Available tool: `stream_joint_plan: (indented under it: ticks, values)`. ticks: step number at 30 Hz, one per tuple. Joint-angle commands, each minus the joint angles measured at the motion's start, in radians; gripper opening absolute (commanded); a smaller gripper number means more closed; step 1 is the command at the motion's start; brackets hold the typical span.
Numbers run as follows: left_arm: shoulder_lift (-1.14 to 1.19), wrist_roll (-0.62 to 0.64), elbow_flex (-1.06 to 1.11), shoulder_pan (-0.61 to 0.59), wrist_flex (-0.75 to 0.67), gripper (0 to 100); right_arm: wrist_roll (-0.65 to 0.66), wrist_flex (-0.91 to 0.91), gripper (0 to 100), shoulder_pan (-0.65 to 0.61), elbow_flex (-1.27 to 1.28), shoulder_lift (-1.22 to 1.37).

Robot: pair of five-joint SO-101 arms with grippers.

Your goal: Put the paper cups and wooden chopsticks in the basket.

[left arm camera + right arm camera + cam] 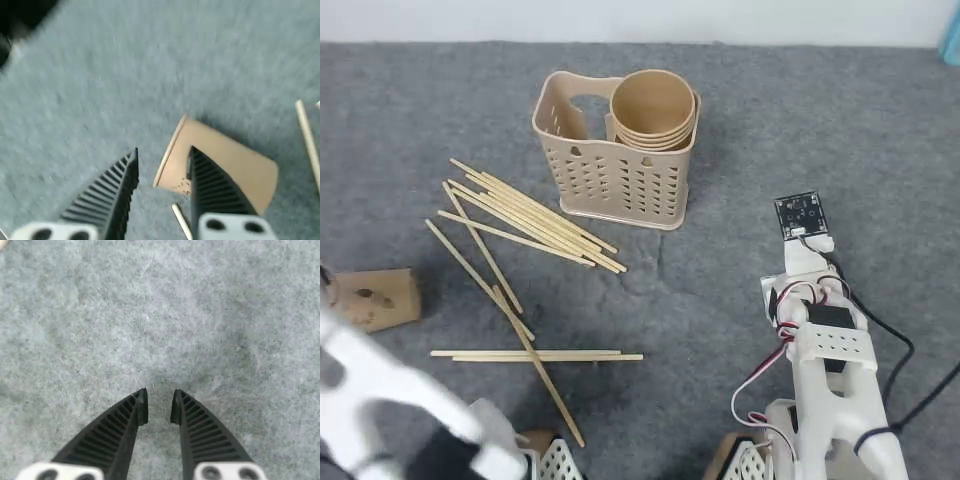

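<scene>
A beige perforated basket [610, 180] stands at the back of the table with a stack of paper cups [653, 108] in its right half. Several wooden chopsticks [530, 220] lie scattered in front of it to the left, and a pair [535, 355] lies nearer the front. One paper cup [375, 298] lies on its side at the far left edge. My left gripper [163, 150] hovers open just above this cup [225, 160], one finger [210, 190] over its side and the rim between the tips. My right gripper [160, 391] hangs over bare carpet, narrowly open and holding nothing.
Grey carpet covers the table. The left arm [390, 400] is at the front left corner and the right arm [825, 340] at the front right. A chopstick [307, 142] lies just beyond the fallen cup, and another chopstick end [181, 220] is under the left gripper.
</scene>
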Motion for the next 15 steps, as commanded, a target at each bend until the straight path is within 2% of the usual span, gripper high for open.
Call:
stream_joint_plan:
  ticks: [1, 5, 10, 15]
  values:
    - [0.221, 0.049, -0.188, -0.025, 0.031, 9, 0.021, -0.019, 9.1, -0.005, -0.011, -0.033]
    - [0.48, 0.106, -0.44, -0.052, 0.183, 1, 0.021, -0.019, 9.1, -0.005, -0.011, -0.033]
    - [0.769, 0.106, -0.716, -0.037, 0.388, 1, 0.021, -0.019, 9.1, -0.005, -0.011, -0.033]
    - [0.971, 0.104, -0.889, 0.028, 0.546, 1, 0.021, -0.019, 9.1, -0.005, -0.011, -0.033]
